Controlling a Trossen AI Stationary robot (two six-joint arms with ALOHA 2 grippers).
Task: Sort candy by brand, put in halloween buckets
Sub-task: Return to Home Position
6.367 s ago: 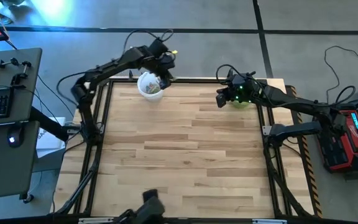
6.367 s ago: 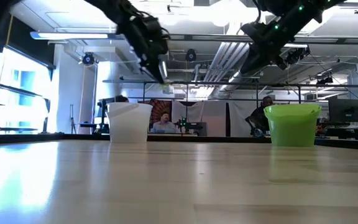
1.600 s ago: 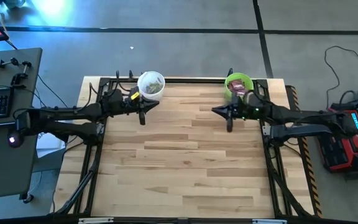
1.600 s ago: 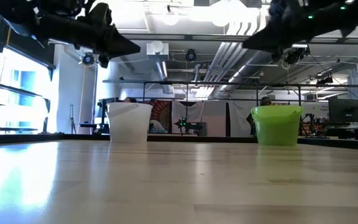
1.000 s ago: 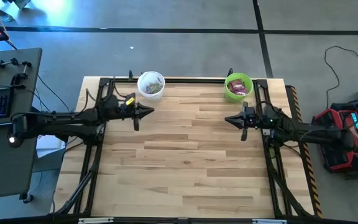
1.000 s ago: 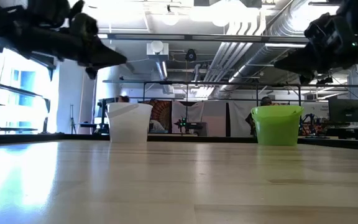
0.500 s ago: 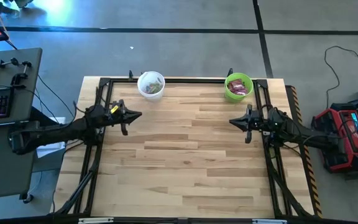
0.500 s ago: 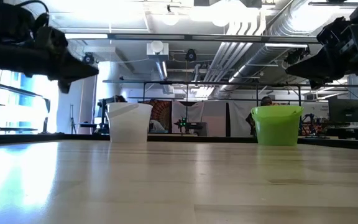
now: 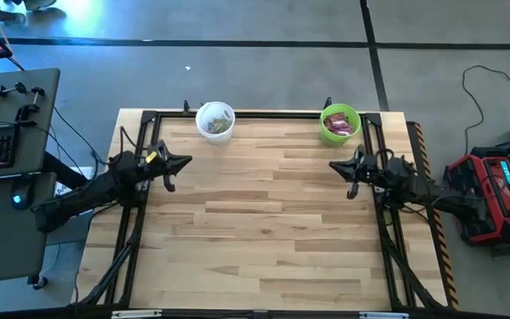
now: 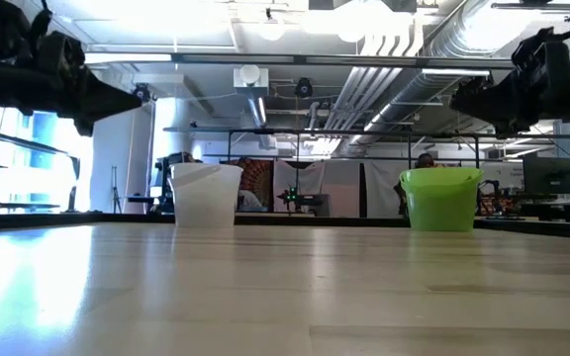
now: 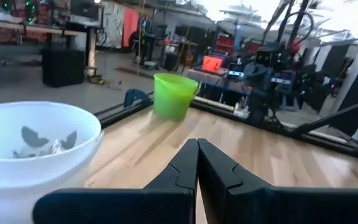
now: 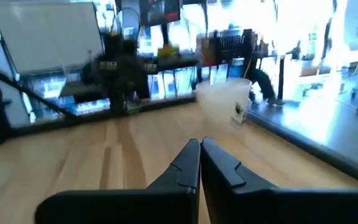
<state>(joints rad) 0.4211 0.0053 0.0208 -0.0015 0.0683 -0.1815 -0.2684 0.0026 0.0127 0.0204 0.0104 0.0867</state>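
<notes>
Moved since earlier: both arms have drawn back from the far-edge buckets and folded low toward their own sides of the counter (image 9: 264, 221). The left one has retreated further in the last half second. The white bucket has stayed put; the green one has shifted a little to the left.
Left tool (image 9: 187, 162): at the counter's left edge, pointing inward, well apart from the white bucket (image 9: 200, 113). Its wrist view shows the two fingers pressed together with nothing between them.
Right tool (image 9: 332, 167): at the right edge, pointing inward, near the green bucket (image 9: 322, 128) but clear of it. Its fingers are likewise closed tight and empty.
White bucket contents: clear-wrapped pieces (image 9: 219, 127) lie in the bottom; the colours are too small to tell apart.
Green bucket contents: magenta packets (image 9: 337, 123) fill its middle.
Loose candy: none shows on the bare wood in the overhead or low views.
Why the buckets stand so: each is upright at the far edge on one arm's side, so each arm likely serves the nearer one and the brands stay separate.
Why the arms are held so: closed, empty fingers and a tucked posture suit parking, since nothing is left to carry.
Stage: sorting looks finished; only settling into the rest pose seems to remain.
Risk: slight, as both tools are off to the sides of the buckets.
</notes>
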